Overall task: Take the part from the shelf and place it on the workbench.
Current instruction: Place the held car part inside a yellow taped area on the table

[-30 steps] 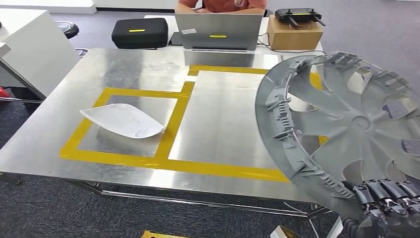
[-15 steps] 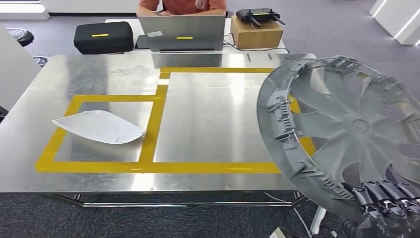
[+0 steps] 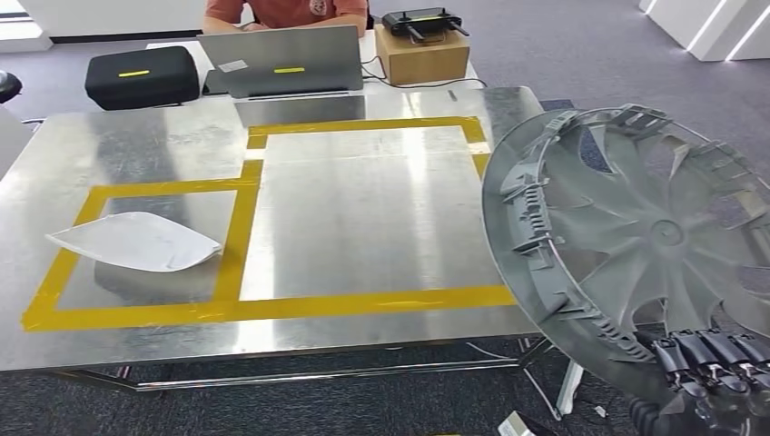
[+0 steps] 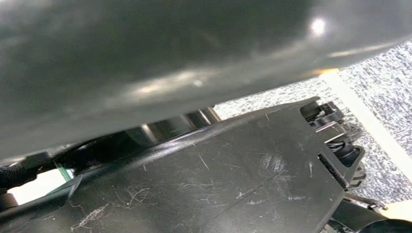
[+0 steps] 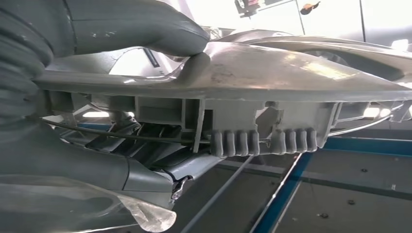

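Workbench (image 3: 363,218) ahead: white part (image 3: 136,242), laptop (image 3: 281,60) on the table behind.

Workbench layout

The wheel cover (image 3: 636,245) stood at three o'clock of the workbench (image 3: 363,209); a curved panel (image 3: 136,242) lay at nine.

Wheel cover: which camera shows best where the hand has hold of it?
The right wrist view: the thumb presses on the wheel cover rim, close up. The head view shows the whole cover, with the right hand gripping its lower edge. The left wrist view doesn't clearly show it.
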`<state>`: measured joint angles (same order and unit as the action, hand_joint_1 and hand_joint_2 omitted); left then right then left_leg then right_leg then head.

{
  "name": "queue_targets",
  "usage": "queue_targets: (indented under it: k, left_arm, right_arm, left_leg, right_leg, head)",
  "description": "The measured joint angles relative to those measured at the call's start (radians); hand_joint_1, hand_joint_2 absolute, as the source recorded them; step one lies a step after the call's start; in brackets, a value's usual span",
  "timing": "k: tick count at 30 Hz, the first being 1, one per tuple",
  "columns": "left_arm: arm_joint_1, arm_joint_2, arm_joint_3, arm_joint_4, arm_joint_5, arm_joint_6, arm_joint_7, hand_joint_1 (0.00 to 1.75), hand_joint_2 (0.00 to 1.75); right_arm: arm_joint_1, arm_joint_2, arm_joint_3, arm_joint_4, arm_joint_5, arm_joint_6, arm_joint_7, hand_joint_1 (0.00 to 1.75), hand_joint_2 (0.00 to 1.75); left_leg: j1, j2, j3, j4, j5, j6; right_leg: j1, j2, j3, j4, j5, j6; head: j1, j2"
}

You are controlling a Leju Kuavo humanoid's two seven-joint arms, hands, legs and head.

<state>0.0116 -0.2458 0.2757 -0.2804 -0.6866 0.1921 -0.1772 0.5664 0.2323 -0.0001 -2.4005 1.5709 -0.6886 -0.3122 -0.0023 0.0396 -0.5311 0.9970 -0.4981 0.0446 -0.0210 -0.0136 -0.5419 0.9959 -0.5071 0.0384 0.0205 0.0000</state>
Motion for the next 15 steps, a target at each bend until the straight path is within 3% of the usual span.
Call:
queue_targets:
  k: [4, 9, 15]
  left_arm:
    - [0.001, 0.000, 0.000, 0.000, 0.002, 0.000, -0.001, 0.00, 0.00]
    - [0.003, 0.000, 0.000, -0.001, 0.001, -0.002, 0.000, 0.00, 0.00]
    - [0.007, 0.000, 0.000, -0.005, 0.001, -0.005, 0.002, 0.00, 0.00]
  right_arm:
    - [0.011, -0.010, 0.000, 0.005, 0.000, 0.000, 0.028, 1.75, 1.75]
    - [0.020, -0.013, 0.000, 0.017, 0.000, 0.000, 0.008, 1.75, 1.75]
    - [0.031, -0.013, 0.000, 0.032, 0.000, 0.000, 0.003, 1.75, 1.75]
  left_leg:
    - [0.002, 0.000, 0.002, -0.007, 0.004, -0.011]
    - [0.006, 0.000, 0.002, -0.012, 0.005, -0.042]
    - [0.004, 0.000, 0.002, -0.009, 0.004, -0.045]
  right_leg:
    - [0.004, -0.001, 0.000, 0.001, -0.002, -0.008]
    - [0.006, -0.001, -0.001, 0.002, -0.003, -0.011]
    - [0.004, -0.002, -0.001, 0.002, -0.003, -0.012]
  head:
    - [0.000, 0.000]
    - [0.000, 0.000]
    - [0.001, 0.000]
